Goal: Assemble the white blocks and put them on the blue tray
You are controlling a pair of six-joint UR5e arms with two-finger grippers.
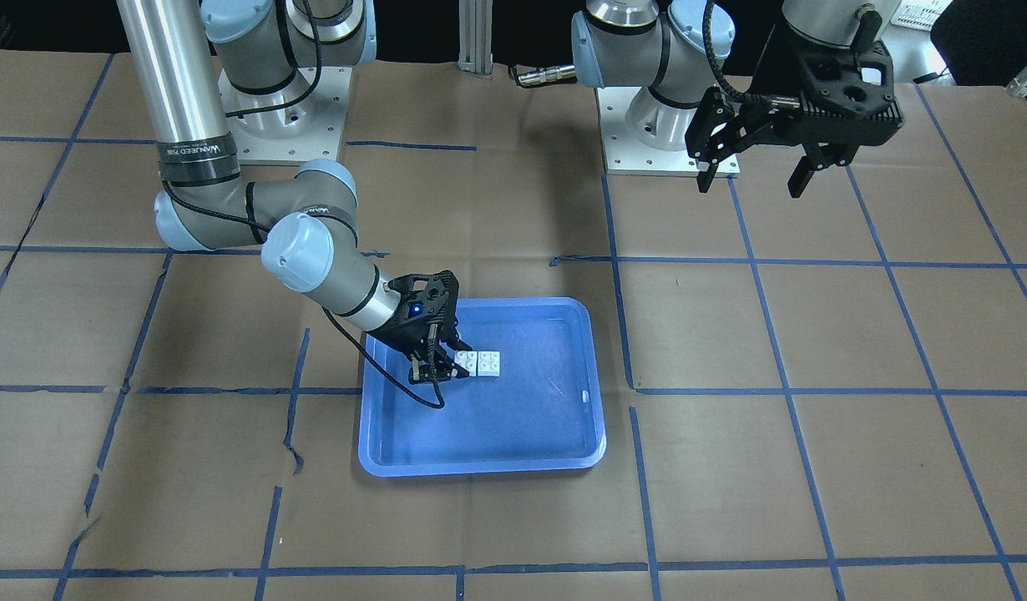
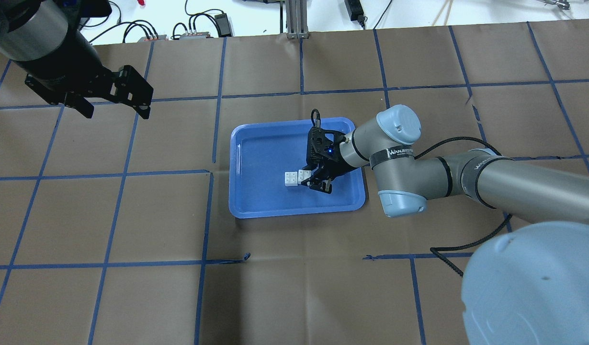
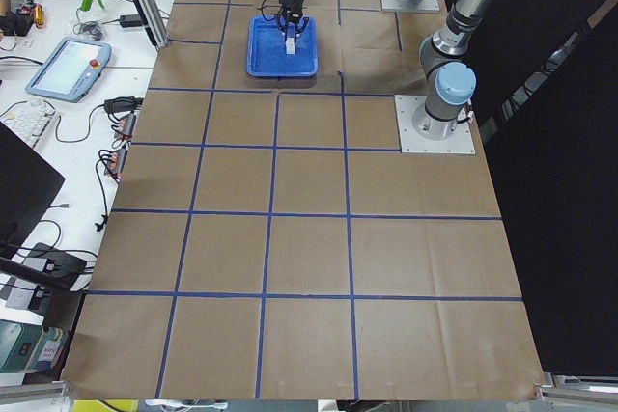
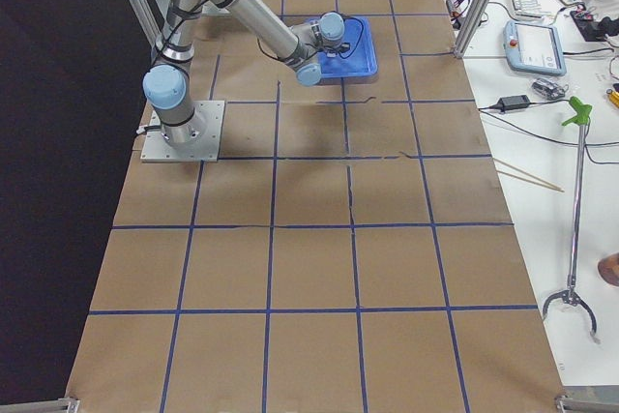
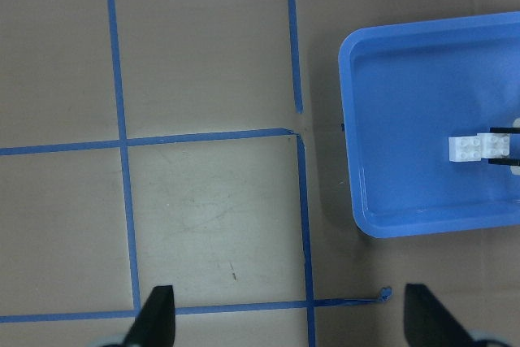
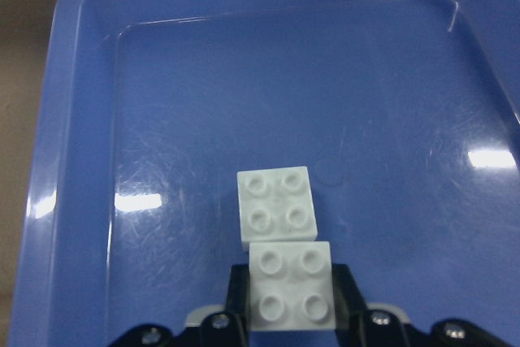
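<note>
Two white blocks (image 6: pixel 276 205) sit side by side, studs toward the wrist camera, inside the blue tray (image 6: pixel 81 160). My right gripper (image 6: pixel 291 298) is shut on the near block (image 6: pixel 291 286), one finger on each side. The far block touches it, slightly offset. They also show in the overhead view (image 2: pixel 294 178) and the front view (image 1: pixel 478 363), low over the tray floor (image 2: pixel 256 143); I cannot tell whether they rest on it. My left gripper (image 2: pixel 117 114) is open and empty, high above the table far from the tray, and it sees the blocks (image 5: pixel 479 147).
The table is brown paper with blue tape grid lines (image 2: pixel 213 172). The two arm bases (image 1: pixel 668 125) stand on plates behind the tray. The right arm's gripper hangs over the tray's right side. Desks with equipment (image 3: pixel 68 55) lie beyond the table edges.
</note>
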